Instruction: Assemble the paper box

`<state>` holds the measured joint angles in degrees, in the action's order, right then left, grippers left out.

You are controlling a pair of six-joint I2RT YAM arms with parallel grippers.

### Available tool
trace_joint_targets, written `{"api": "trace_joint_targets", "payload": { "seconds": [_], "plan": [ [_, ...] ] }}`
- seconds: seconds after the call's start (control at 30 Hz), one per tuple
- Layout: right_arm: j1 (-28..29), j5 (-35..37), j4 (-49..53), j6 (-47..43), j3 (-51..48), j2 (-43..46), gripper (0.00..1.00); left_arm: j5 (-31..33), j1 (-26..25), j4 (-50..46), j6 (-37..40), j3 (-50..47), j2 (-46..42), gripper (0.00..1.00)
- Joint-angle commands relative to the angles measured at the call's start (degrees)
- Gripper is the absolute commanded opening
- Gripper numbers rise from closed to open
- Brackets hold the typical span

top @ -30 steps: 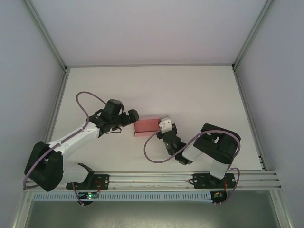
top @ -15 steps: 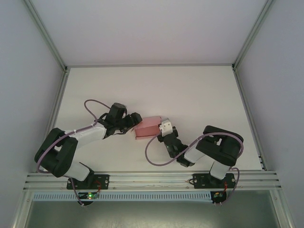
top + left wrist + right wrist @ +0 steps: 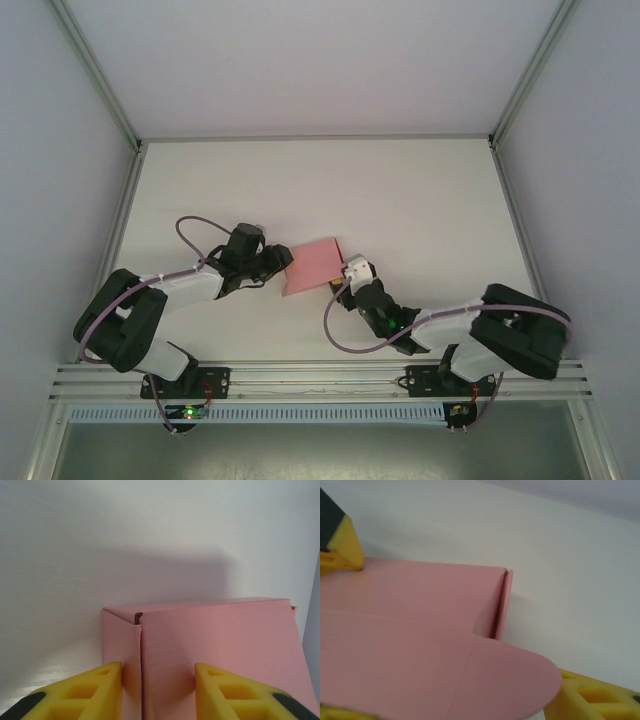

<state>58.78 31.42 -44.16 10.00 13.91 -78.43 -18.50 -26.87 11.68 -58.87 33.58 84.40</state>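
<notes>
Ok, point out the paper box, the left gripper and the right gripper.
paper box point(image 3: 312, 264), top view, on its upper pink panel.
left gripper point(image 3: 157, 686), left wrist view, midway between its yellow jaws.
right gripper point(image 3: 343, 274), top view, midway between its jaws.

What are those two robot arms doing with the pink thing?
They're putting together a pink paper box on the white table. The left gripper straddles the box's left end, and the right gripper sits open at its near right corner, by a rounded flap sticking out.
</notes>
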Motion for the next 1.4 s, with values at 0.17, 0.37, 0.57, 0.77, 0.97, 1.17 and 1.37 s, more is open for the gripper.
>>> {"api": "trace_joint_targets", "payload": {
  "seconds": [0.17, 0.37, 0.57, 0.77, 0.97, 1.17, 1.37],
  "plan": [
    [0.70, -5.66, 24.57, 4.87, -3.61, 20.63, 0.81, 2.58, 0.22, 2.38, 4.21, -1.58, 3.41, 0.27],
    [-3.63, -9.76, 30.76, 6.50, -3.80, 32.39, 0.94, 0.37, 0.24, 4.18, 6.02, -0.56, 8.39, 0.24],
    [-14.77, -18.69, 29.13, 11.13, -1.14, 30.35, 0.98, -1.73, 0.33, 6.48, 6.74, -0.01, 12.10, 0.21],
    [-23.43, -29.25, 27.54, 14.47, 6.13, 15.78, 0.91, -2.14, 0.32, 5.56, 8.42, 0.85, 11.73, 0.21],
    [-24.40, -33.97, 27.19, 13.47, 15.17, 1.36, 0.80, -1.75, 0.26, 4.24, 9.29, 1.22, 11.44, 0.21],
    [-25.12, -36.04, 25.87, 14.94, 15.04, -4.82, 0.73, -0.80, 0.29, 4.08, 9.64, 0.56, 11.13, 0.21],
    [-25.70, -36.68, 21.39, 17.24, 12.77, -7.97, 0.44, -2.08, 0.33, 5.06, 10.02, 0.70, 12.29, 0.20]
  ]
}}
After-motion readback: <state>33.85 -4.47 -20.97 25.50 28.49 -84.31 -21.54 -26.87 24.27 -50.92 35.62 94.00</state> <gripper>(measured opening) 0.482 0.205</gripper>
